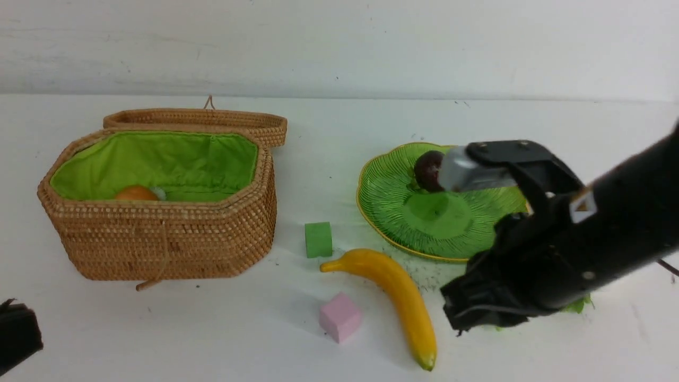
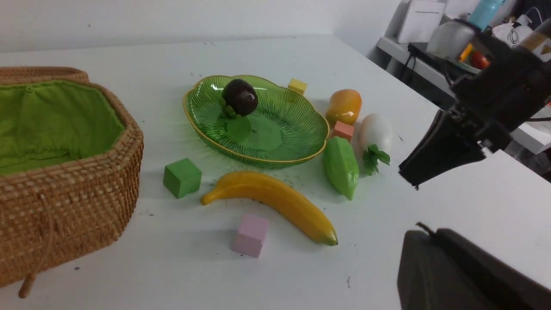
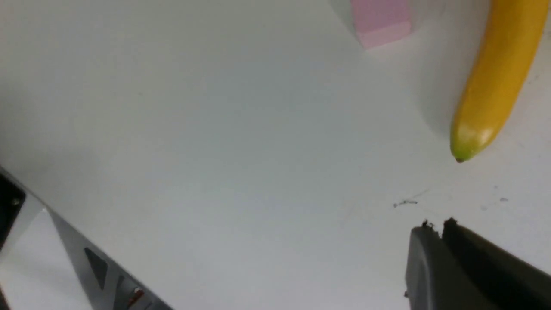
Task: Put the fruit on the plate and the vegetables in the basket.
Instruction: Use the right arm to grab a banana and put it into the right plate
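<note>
The front view looks forward and slightly down from between the arms. It is wide enough to take in the worktop from basket to plate, up to the back wall. The left wrist view sits low near the basket, facing across the worktop toward the right arm, at middle range. The right wrist view hangs close over bare worktop, looking steeply down past the right pincer. All three share the banana and pink cube.
</note>
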